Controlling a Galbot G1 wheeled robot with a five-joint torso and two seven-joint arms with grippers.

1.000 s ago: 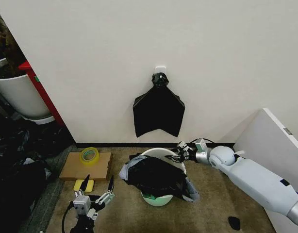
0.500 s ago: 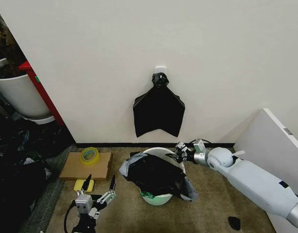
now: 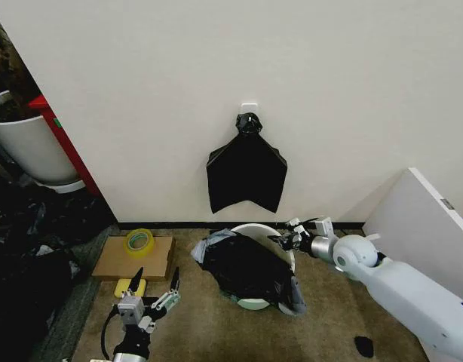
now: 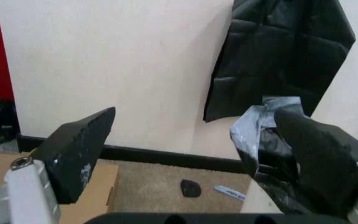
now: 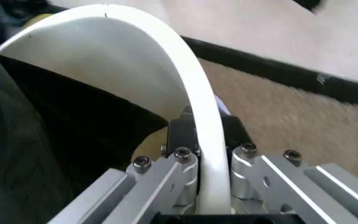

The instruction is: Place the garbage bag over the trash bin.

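Right gripper (image 3: 284,240) is clamped on the rolled rim of the trash bin (image 3: 256,229), one finger inside the wall and one outside. Compared with a second ago, the bin sits farther toward the right and closer to the baseboard, tipped so its mouth faces away from the wall. The garbage bag (image 3: 243,268) lies draped across the front of the bin and spills onto the carpet (image 3: 329,317); the rear rim is uncovered. Judgement: the bin was repositioned, but the bag is not yet seated. Left gripper (image 3: 152,296) waits high above the floor, jaws spread, empty.
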